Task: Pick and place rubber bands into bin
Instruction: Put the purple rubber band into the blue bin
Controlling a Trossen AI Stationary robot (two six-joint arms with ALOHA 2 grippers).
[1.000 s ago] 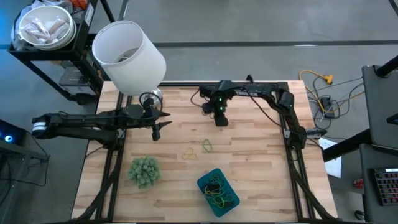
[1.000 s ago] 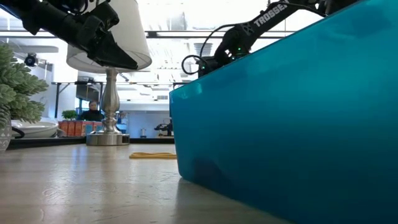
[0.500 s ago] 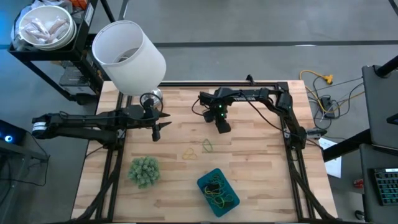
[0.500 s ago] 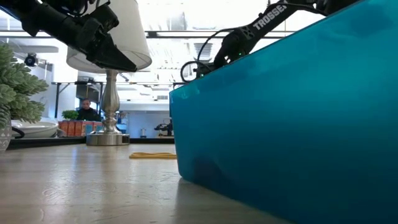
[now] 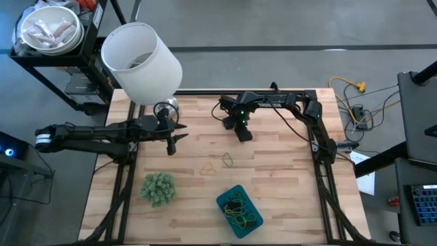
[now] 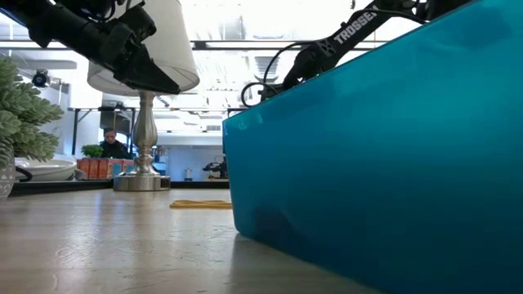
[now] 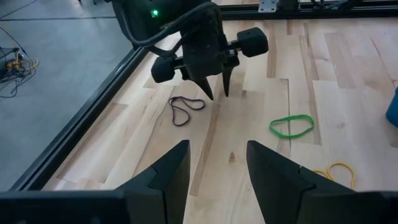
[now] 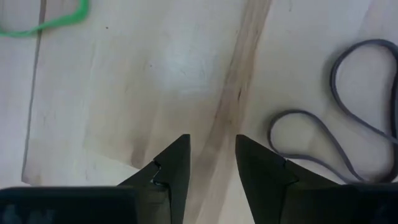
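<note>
My right gripper (image 8: 211,155) points down over the table's far middle, open, with bare wood between its fingers; it also shows in the high view (image 5: 242,134) and the left wrist view (image 7: 214,92). A dark rubber band (image 8: 348,134) lies flat just beside it, also in the left wrist view (image 7: 185,109). A green rubber band (image 5: 227,160) and a yellow one (image 5: 207,168) lie flat mid-table. The teal bin (image 5: 222,202) near the front edge holds several bands. My left gripper (image 5: 174,139) waits open at the left, above the table.
A lamp with a big white shade (image 5: 140,60) stands at the far left corner, its base (image 5: 164,109) behind my left gripper. A leafy green potted plant sits near the front left. Bare wood lies between the bands and the bin.
My right gripper has sunk a little toward the table beside the dark band, and its wrist has rolled somewhat. The bands and the bin lie as before.
</note>
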